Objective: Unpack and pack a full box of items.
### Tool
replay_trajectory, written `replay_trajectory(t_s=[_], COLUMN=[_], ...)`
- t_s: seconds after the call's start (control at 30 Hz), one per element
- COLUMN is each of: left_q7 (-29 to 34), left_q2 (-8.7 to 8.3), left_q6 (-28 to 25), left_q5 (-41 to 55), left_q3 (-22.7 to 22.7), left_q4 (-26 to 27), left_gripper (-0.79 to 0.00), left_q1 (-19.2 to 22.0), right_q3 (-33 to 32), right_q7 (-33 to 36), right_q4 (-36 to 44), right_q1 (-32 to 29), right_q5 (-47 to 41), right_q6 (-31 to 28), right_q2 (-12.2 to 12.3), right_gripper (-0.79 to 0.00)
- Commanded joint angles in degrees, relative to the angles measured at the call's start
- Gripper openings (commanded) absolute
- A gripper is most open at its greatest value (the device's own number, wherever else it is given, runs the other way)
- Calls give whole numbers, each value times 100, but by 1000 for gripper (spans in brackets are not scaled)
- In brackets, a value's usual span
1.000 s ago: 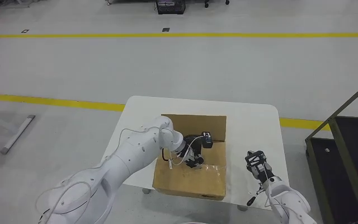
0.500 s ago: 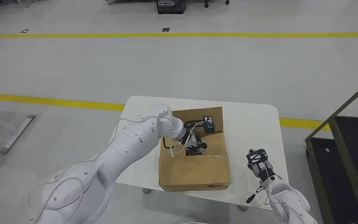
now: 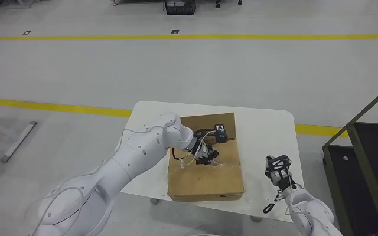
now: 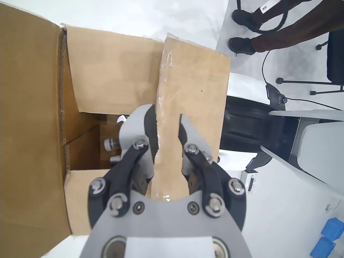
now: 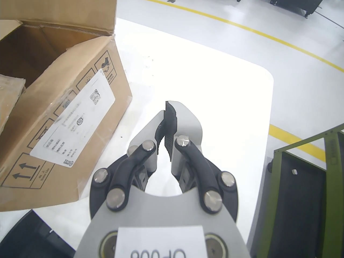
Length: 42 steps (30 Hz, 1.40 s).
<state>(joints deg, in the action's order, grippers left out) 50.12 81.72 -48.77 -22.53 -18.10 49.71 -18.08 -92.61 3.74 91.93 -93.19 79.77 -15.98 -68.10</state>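
A brown cardboard box (image 3: pixel 207 183) stands in the middle of the white table (image 3: pixel 266 130), its near taped flap folded flat and its far flap upright. My left gripper (image 3: pixel 208 156) hangs over the opening, open. In the left wrist view the left gripper (image 4: pixel 166 116) straddles the taped edge of the flap (image 4: pixel 193 81), with one finger (image 4: pixel 146 127) over the opening. Small items, one white and bottle-like (image 4: pixel 111 144), lie deep inside. My right gripper (image 3: pixel 277 168) is off to the box's right over bare table. In its own view the right gripper (image 5: pixel 166 124) is shut on nothing, beside the labelled box side (image 5: pixel 70 114).
A green metal rack (image 3: pixel 354 141) stands just beyond the table's right edge, also seen as the rack (image 5: pixel 309 162) in the right wrist view. Bare table lies right of the box. Two blue blocks (image 4: pixel 329 232) sit on the floor.
The box has slid away from the near table edge and turned slightly askew to it, with the left gripper moving along. The right gripper has drifted slightly right and nearer.
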Motion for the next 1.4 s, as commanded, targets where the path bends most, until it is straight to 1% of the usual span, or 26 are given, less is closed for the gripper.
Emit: replay_trajectory(t_s=[0.0, 0.1, 0.2, 0.33, 0.57, 0.7, 0.77, 0.83, 0.9, 0.97, 1.0, 1.07, 1.13, 1.17, 1.23, 1.3, 1.33, 1.37], left_q7=[60, 156, 234, 324, 565, 444, 340, 100, -206, -483, -631, -918, -1086, -1145, -1180, -1106, -1132, -1023], left_q2=[-27, -39, -4, 80, 262, 336, 341, 316, 254, 153, 89, -56, -234, -329, -536, -761, -876, -990], left_q6=[8, 5, 56, -9, 26, -79, -102, -40, -5, 104, 242, 465, 882, 1163, 1458, 1766, 1942, 2120], left_q5=[-62, -27, -60, 135, 344, 366, 281, 126, 47, -143, -322, -525, -752, -973, -1180, -1389, -1380, -1553], left_q3=[4, 7, 49, 75, 163, 147, 102, 20, -112, -256, -332, -499, -715, -815, -1042, -1330, -1536, -1699], left_q4=[-4, -70, -151, -269, -554, -664, -715, -731, -717, -638, -562, -301, -7, 239, 835, 1492, 1818, 2151], left_gripper=[0, 0, 0, 0, 0, 0, 0, 0, 0, 0, 0, 0, 0, 0, 0, 0, 0, 0], left_q1=[-70, -159, -212, -252, -177, -76, -11, 39, 36, 30, 31, -114, -266, -345, -651, -988, -1202, -1388], right_q3=[-56, -79, -60, 3, 98, 131, 109, 72, -7, -76, -123, -209, -292, -312, -377, -430, -445, -461], right_q7=[-3, -2, -16, -7, 13, -48, -104, -182, -257, -346, -420, -541, -658, -722, -824, -869, -873, -855], right_q4=[-20, -51, -69, -92, -152, -116, -80, -11, 60, 141, 193, 266, 335, 376, 403, 404, 404, 406], right_q1=[-8, -12, -18, -22, 19, 41, 30, 16, -7, -37, -49, -81, -101, -112, -117, -109, -97, -78], right_q5=[32, 68, 101, 151, 273, 305, 179, -7, -105, -67, -78, -64, -8, 43, 107, 152, 168, 212], right_q6=[-39, -59, -50, -32, 3, 24, -30, -151, -360, -586, -721, -1002, -1296, -1477, -1783, -1920, -1948, -1921], right_q2=[13, 22, 24, 23, 24, 25, 24, 26, 44, 69, 82, 111, 143, 160, 193, 215, 223, 230], right_gripper=[-785, -785, -785, -785, -785, -785, -785, -785, -785, -785, -785, -785, -785, -785, -785, -785, -785, -785])
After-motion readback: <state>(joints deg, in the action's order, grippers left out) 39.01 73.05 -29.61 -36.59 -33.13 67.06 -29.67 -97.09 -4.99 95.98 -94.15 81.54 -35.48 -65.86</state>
